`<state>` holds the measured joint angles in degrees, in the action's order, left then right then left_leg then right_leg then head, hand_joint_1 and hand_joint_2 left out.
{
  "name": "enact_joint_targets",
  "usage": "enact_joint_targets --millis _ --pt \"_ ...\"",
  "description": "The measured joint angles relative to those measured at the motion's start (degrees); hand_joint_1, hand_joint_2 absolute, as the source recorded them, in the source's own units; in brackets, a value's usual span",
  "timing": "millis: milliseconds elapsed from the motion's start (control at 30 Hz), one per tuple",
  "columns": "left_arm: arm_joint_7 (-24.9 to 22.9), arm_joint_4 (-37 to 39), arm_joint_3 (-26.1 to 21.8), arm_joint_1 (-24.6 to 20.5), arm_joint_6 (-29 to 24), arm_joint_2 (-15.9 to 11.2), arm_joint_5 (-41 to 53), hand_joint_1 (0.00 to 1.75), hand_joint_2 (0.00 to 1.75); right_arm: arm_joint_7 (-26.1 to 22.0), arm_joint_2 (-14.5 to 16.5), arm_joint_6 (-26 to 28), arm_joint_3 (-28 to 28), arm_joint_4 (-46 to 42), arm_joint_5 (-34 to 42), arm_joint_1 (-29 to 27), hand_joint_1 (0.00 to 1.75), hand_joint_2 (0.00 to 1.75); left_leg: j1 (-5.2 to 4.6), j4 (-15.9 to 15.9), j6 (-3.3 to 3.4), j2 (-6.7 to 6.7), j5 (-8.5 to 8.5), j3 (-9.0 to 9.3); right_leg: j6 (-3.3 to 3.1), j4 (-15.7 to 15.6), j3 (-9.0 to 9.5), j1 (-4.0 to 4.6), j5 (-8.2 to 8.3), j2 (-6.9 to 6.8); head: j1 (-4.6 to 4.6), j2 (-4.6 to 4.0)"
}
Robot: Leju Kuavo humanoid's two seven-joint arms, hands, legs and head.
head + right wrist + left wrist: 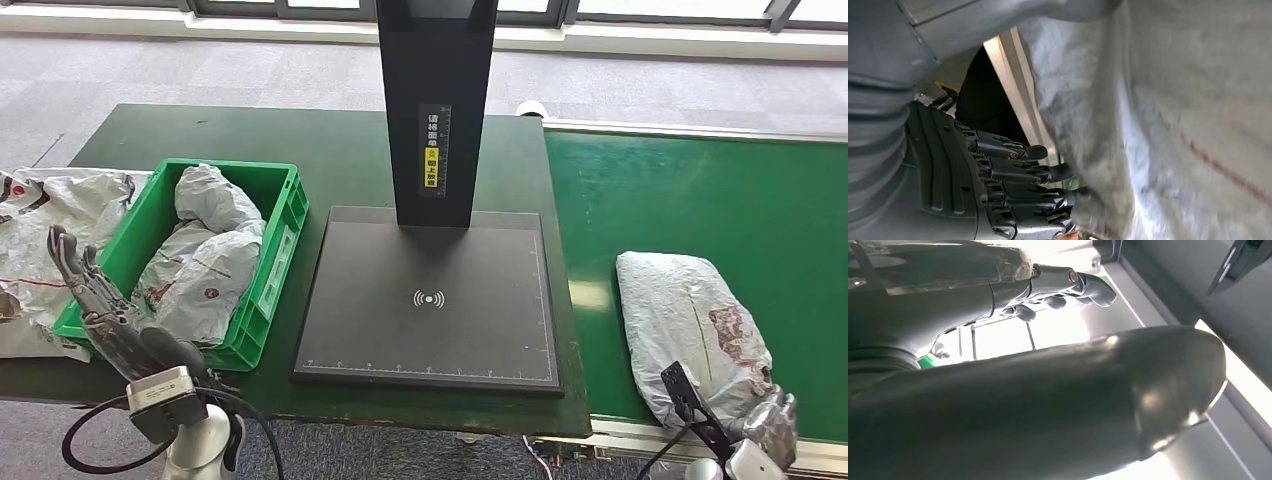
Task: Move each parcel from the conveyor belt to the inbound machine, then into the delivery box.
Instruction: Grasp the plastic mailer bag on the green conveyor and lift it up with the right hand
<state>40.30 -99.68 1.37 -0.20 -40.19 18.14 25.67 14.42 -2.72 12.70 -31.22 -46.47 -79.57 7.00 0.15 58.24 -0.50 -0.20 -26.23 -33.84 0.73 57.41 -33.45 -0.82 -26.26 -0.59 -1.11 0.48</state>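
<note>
A grey plastic-wrapped parcel (690,325) lies on the green conveyor belt (700,190) at the right. My right hand (772,425) is at the parcel's near end. In the right wrist view its dark fingers (1013,185) reach the parcel's (1173,125) edge and touch it, with the thumb spread above the wrap. The parcel still rests on the belt. The inbound machine's black platform (430,330) and post (435,100) stand in the middle, with nothing on the platform. The green delivery box (285,215) holds several grey parcels (205,265). My left hand (90,290) is empty, its fingers stretched out beside the box's near left corner.
More wrapped parcels (50,230) lie on the dark green table (340,150) left of the box. The belt's metal side rail (640,435) runs along the near edge by my right hand. A black cable (100,440) loops under my left wrist.
</note>
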Motion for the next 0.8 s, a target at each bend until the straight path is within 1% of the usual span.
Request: enact_joint_targets --millis 167,333,367,467,500,567,600,700,800 --pt "0.0 2.6 0.9 -0.6 0.0 -0.1 -0.9 0.00 0.00 -0.6 -0.4 -2.1 0.0 7.8 -3.2 4.2 0.00 1.75 0.07 0.0 -0.02 0.57 -0.14 0.30 -0.01 0.0 0.12 0.06 0.04 0.53 0.00 0.00" --pt "0.0 4.0 1.0 -0.8 0.1 -0.1 -0.9 0.00 0.00 -1.2 -0.5 -3.0 0.2 12.7 -4.0 7.4 0.00 1.75 0.12 0.0 0.04 0.94 -0.25 0.68 0.03 -0.1 0.38 0.10 0.14 0.87 0.00 0.00" --pt "0.0 4.2 1.0 -0.8 0.1 -0.1 -0.9 0.00 0.00 -1.3 -0.5 -3.2 0.2 13.4 -4.1 8.0 0.07 1.75 0.13 0.0 0.04 0.97 -0.25 0.72 0.02 -0.2 0.44 0.12 0.17 0.90 0.00 0.00" --pt "0.0 4.5 1.0 -0.8 0.1 -0.1 -1.0 0.00 0.00 -2.6 -0.5 -3.8 0.8 15.8 -4.9 9.8 1.37 1.75 0.19 0.0 0.05 1.04 -0.24 0.79 0.00 -0.2 0.62 0.17 0.23 0.97 0.00 0.00" --pt "0.0 4.5 1.0 -0.8 0.1 -0.2 -1.1 0.00 0.00 -3.6 -0.5 -3.8 1.2 16.6 -5.1 10.5 1.75 1.75 0.19 0.0 0.06 1.05 -0.24 0.76 0.01 -0.3 0.68 0.18 0.24 0.98 0.00 0.00" --pt "0.0 4.7 1.0 -0.8 0.2 -0.2 -1.2 0.00 0.00 -6.3 -0.3 -2.9 2.0 17.9 -5.4 11.4 1.75 1.75 0.19 0.0 0.08 1.05 -0.23 0.56 0.06 -0.3 0.79 0.17 0.28 0.98 0.00 0.00" --pt "0.0 4.6 1.0 -0.7 0.2 -0.2 -1.1 0.00 0.00 -7.6 -0.1 -1.4 2.4 18.2 -5.5 11.7 1.75 1.75 0.18 0.0 0.08 1.05 -0.23 0.47 0.08 -0.3 0.82 0.17 0.29 0.97 0.00 0.00" --pt "0.0 4.0 1.0 0.2 0.2 -0.2 -0.5 0.00 0.00 -11.0 1.1 5.3 3.5 18.2 -4.8 12.0 1.75 1.75 0.17 0.0 0.09 1.04 -0.22 0.31 0.08 -0.2 0.74 0.16 0.34 0.96 0.00 0.00" --pt "0.0 3.3 1.0 1.2 0.2 -0.2 0.0 0.00 0.00 -15.9 3.0 8.7 4.6 15.1 -1.9 11.3 1.75 1.75 0.17 0.0 0.06 0.90 -0.02 0.47 0.05 -0.2 0.51 0.16 0.40 0.85 0.00 0.00"
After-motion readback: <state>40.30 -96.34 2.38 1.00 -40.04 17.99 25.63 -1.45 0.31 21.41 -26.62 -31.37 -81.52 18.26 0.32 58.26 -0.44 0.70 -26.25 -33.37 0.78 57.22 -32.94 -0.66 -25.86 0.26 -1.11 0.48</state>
